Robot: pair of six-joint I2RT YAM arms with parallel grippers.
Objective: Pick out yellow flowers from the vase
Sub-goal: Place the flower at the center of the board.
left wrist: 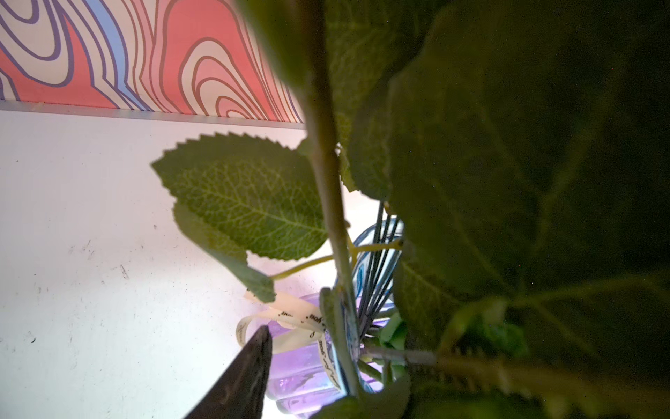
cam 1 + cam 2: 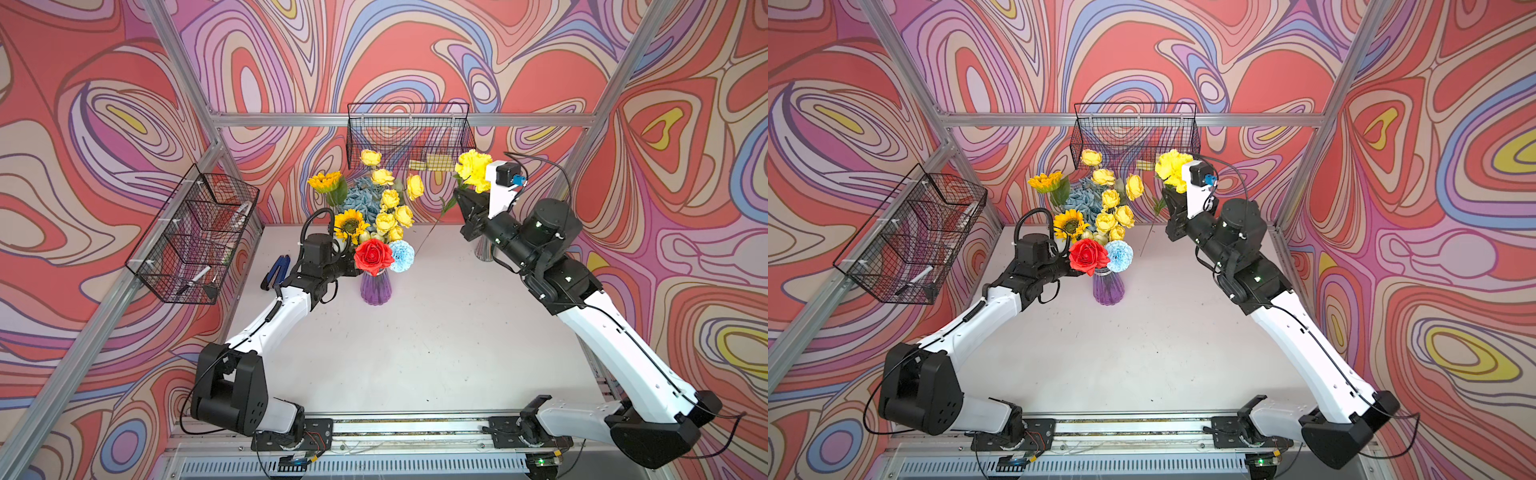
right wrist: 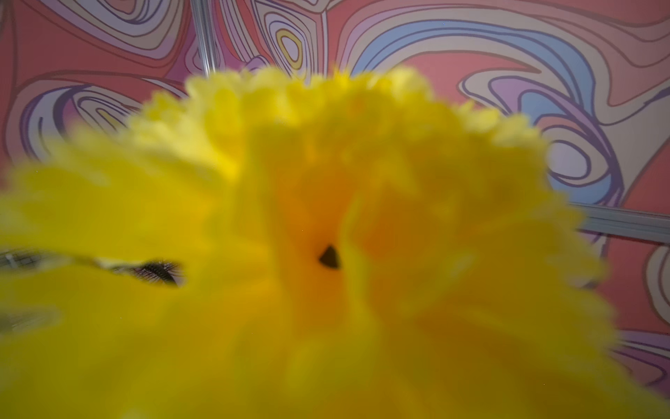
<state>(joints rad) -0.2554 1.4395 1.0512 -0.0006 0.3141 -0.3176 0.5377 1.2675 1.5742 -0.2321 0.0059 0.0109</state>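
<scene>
Yellow carnation (image 2: 473, 170) is out of the vase (image 2: 375, 289). My right fingers (image 2: 467, 203) are clamped on its stem just under the bloom, high and well to the right of the vase. The long stem slants down toward the vase's side, its tip apart from the rim. My left fingers (image 1: 253, 362) sit nearly together at the vase's neck, and leaves hide whether they grip anything. Sunflowers (image 2: 350, 224) and the rose spray (image 2: 390, 199) stand in the vase, nearer my left arm.
</scene>
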